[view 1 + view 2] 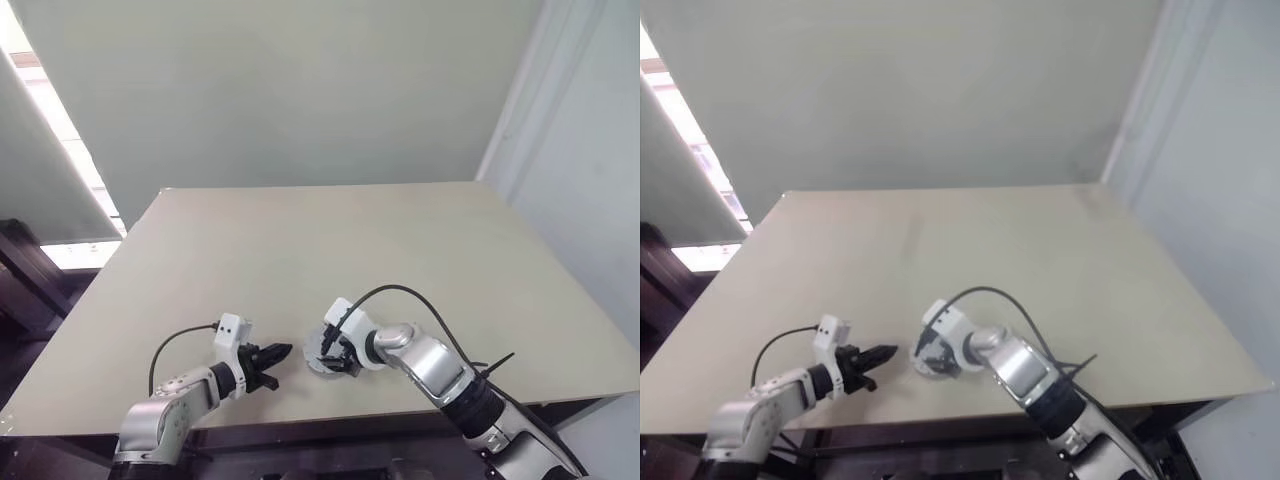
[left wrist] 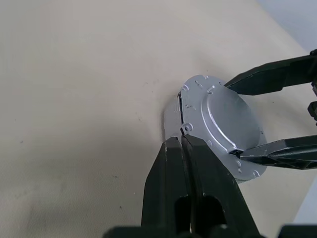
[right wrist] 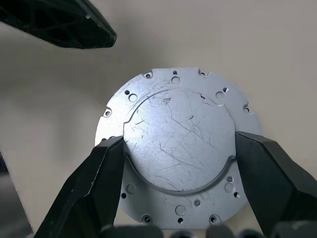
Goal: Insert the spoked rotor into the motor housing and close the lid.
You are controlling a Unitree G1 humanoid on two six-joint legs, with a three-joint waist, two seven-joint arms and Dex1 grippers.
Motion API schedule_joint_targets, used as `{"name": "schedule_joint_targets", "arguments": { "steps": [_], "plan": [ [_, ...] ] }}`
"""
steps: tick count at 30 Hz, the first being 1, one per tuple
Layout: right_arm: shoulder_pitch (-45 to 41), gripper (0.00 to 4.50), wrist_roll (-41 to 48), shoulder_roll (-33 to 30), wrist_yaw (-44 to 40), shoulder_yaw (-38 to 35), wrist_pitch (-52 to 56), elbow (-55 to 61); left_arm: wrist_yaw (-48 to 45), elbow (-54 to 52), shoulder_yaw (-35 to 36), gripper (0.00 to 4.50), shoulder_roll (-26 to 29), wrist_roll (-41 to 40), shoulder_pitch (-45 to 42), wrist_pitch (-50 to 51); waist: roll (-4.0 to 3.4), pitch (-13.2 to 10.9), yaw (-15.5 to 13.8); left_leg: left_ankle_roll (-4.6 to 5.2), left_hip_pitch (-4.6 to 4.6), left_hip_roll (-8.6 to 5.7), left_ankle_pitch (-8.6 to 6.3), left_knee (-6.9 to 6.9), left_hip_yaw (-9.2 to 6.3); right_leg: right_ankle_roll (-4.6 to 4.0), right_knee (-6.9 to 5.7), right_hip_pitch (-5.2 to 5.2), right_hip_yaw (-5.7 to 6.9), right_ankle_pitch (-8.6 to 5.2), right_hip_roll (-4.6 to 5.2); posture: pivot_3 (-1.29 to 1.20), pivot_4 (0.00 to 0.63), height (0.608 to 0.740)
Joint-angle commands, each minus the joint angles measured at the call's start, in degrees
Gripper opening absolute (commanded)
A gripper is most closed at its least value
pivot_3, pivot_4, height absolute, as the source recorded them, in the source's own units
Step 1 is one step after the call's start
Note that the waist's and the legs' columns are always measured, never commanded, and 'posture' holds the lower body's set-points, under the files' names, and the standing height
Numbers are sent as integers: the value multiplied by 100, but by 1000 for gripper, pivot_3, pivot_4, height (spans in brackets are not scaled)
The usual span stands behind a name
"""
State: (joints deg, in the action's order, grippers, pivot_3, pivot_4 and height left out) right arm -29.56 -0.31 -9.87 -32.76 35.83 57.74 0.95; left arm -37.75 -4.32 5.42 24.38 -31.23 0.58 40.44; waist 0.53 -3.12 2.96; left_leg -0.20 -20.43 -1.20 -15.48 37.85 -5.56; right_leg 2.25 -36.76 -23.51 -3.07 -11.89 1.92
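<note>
We have the right gripper (image 3: 178, 148) spread wide, fingers clamping the motor housing (image 3: 178, 144) on its raised round face — left gripper (image 2: 182, 144) fully closed, empty, tips just short of its rim.

The housing (image 1: 322, 352) sits on the bench (image 1: 330, 250), close to the near edge, about midway across. Right end effector (image 1: 333, 357) is on it, a finger on either side. Left end effector (image 1: 276, 354) is just to its left, tips right beside the rim.
</note>
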Motion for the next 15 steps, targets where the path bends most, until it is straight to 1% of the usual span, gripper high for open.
{"name": "schedule_joint_targets", "arguments": {
  "steps": [1,8,12,15],
  "plan": [
    [4,3207,-52,-169,-106,285,301,-66,-30,-162,-7,0,-14,11,-36,-119,-3,2,-1,0,2,0,0,1,0,-1,0,1,0,0,0,0,0,740],
    [-15,3207,-32,-251,-121,321,425,6,-39,-130,-55,0,-33,31,-30,-157,-12,11,-1,0,9,0,0,0,0,-2,0,6,1,-1,0,0,0,740],
    [-23,3207,-39,-173,-13,226,465,-51,-42,-131,-84,0,-42,29,-32,-172,-14,13,0,0,9,0,0,0,0,-2,0,6,1,-2,0,0,0,740],
    [-38,3207,14,-59,95,16,557,-104,-52,-121,-95,0,-38,30,-33,-180,-15,13,1,0,9,1,0,0,0,-2,-1,6,1,-2,0,0,0,740]
  ]
}}
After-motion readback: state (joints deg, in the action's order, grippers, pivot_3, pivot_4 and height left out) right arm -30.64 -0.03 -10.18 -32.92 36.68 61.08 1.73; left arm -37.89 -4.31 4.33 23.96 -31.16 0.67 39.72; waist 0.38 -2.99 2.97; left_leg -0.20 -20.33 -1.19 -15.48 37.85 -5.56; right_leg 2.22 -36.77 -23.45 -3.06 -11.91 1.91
